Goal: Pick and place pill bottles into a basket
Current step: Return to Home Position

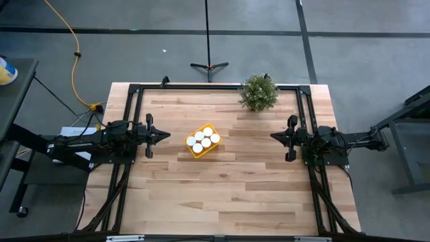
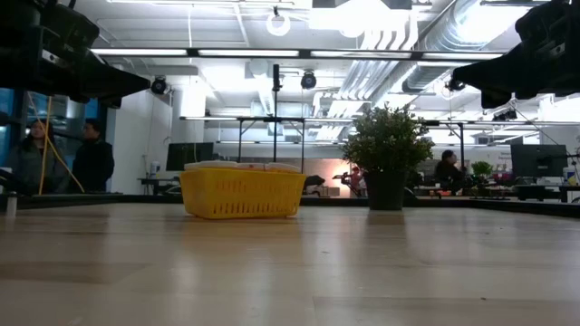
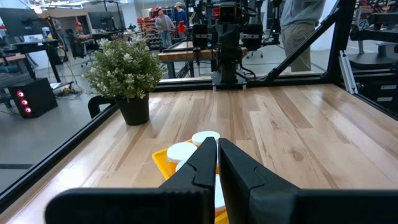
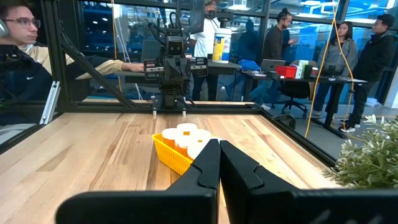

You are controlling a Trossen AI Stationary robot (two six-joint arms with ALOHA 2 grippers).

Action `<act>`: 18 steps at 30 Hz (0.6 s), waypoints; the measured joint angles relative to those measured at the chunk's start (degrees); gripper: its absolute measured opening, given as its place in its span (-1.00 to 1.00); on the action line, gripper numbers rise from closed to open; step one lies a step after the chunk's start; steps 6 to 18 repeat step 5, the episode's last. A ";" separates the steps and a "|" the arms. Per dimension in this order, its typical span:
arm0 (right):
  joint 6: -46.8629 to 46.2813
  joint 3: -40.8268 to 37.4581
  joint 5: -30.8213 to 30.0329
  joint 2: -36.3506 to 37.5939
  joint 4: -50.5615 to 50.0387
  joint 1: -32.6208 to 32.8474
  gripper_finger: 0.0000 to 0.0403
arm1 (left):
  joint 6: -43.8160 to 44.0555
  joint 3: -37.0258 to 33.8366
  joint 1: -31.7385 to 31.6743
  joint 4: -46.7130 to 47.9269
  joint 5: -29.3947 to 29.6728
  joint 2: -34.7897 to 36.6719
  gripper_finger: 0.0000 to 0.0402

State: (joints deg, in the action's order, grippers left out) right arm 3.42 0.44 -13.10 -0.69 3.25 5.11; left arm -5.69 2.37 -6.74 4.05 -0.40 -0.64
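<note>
Pill bottles in basket, left gripper slightly open, right closed, both raised

Pill bottles in basket mid-desk, plant behind-right, left pincer and right pincer flanking.

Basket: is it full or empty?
Full: six white-capped bottles pack the basket wall to wall in the high view.

A small bright yellow rectangular plastic basket sits skewed on the wooden table, slightly left of centre and nearer the far edge. Translucent orange pill bottles with round white caps stand upright inside it, packed together.
</note>
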 joint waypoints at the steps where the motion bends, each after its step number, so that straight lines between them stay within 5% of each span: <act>1: 0.00 0.00 0.00 0.00 0.00 0.02 -1.00 | 0.01 0.00 0.00 0.00 0.00 0.00 -0.73; 18: 0.01 0.00 0.00 0.01 0.01 0.02 -1.00 | 0.01 0.00 0.00 0.00 0.00 -0.01 -0.72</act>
